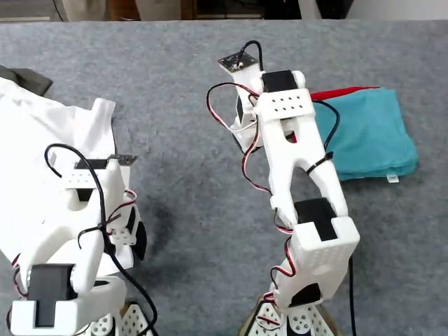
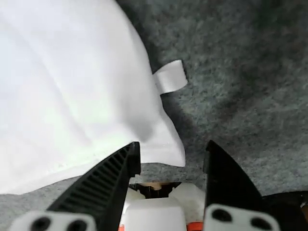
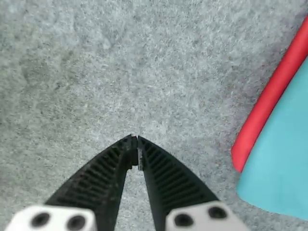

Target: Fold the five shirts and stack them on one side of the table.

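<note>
A white shirt (image 1: 42, 140) lies spread over the table's left side, and its edge (image 2: 72, 86) fills much of the left wrist view. My left gripper (image 2: 171, 154) is open, low over the shirt's corner (image 2: 168, 147), which lies between the jaws; a small white tab (image 2: 171, 77) sticks out from the hem. A folded teal shirt (image 1: 367, 136) rests on a red one (image 1: 343, 93) at the right. My right gripper (image 3: 135, 142) is shut on nothing, above bare grey cloth just beside the red shirt (image 3: 269, 96) and teal shirt (image 3: 284, 163).
A dark garment (image 1: 24, 77) peeks out behind the white shirt at the far left. The grey table cover (image 1: 182, 182) is bare between the two arms. The right arm (image 1: 301, 161) stretches up the middle, its wires looping at its left.
</note>
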Tool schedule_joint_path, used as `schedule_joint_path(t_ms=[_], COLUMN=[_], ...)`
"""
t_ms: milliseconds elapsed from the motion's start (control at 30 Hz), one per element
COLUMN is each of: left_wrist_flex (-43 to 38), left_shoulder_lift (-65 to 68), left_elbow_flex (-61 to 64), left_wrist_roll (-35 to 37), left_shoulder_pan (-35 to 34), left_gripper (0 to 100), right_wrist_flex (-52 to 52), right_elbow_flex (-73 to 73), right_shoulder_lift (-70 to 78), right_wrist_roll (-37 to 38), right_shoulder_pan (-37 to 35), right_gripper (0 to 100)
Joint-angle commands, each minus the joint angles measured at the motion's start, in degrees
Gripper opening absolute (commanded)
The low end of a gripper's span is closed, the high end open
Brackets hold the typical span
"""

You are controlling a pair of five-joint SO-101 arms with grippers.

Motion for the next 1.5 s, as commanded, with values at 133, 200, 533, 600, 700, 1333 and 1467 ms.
schedule_joint_path(t_ms=[133,200,533,600,700,1333,1467], left_wrist_flex=[-0.6,-0.6,-5.0,-5.0,-4.8,6.6,21.6], left_shoulder_lift=[0.1,0.7,10.2,10.2,10.5,10.2,10.2], left_elbow_flex=[0.0,0.0,-1.7,-1.3,-1.3,-14.5,-32.1], left_wrist_roll=[2.4,2.8,4.4,4.3,4.2,-0.4,-4.2], left_shoulder_pan=[0.5,0.6,0.2,0.4,0.3,0.1,-3.3], left_gripper=[21,20,20,20,20,2,2], right_wrist_flex=[-1.1,-1.1,-1.0,-0.9,-0.8,-1.1,-0.5], right_elbow_flex=[-2.8,-2.8,-2.8,-2.8,-2.8,-4.2,-9.7], right_shoulder_lift=[-0.3,-0.3,-0.3,-0.3,-0.3,-0.3,2.1], right_wrist_roll=[-0.4,-0.4,-0.4,-0.4,-0.4,-0.4,-0.8], right_shoulder_pan=[1.0,1.0,1.0,1.0,1.0,1.1,1.6], right_gripper=[0.5,0.5,0.5,0.5,0.5,0.6,9.9])
